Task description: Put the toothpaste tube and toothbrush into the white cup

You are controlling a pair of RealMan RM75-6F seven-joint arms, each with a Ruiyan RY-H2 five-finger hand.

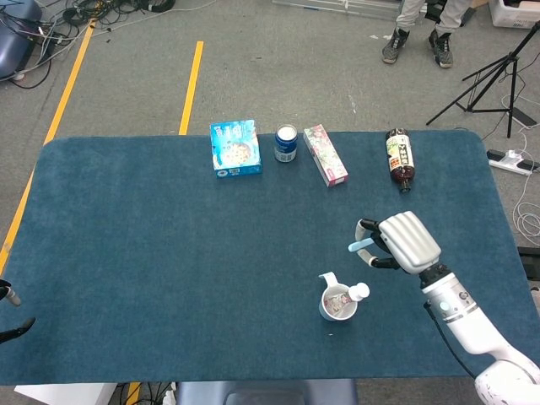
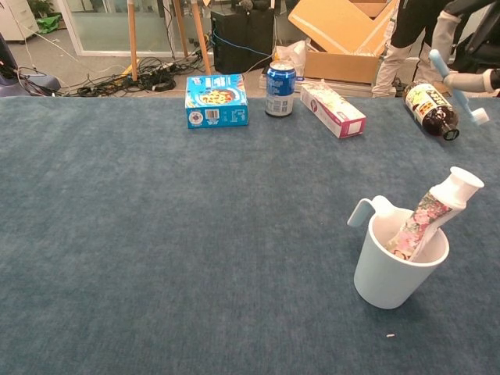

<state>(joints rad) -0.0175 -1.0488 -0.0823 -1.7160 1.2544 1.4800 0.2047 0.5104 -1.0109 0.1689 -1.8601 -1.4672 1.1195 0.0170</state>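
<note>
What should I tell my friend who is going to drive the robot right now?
Right hand: holds the toothbrush in the air, up above the table and a little past the cup.
Left hand: only its fingertips show at the table's left edge; it is about half open.
White cup: stands upright on the table.
Done: the toothpaste tube is in the cup, leaning, cap end sticking out.
Left: bring the toothbrush over the cup, lower it in beside the tube, and let go.
</note>
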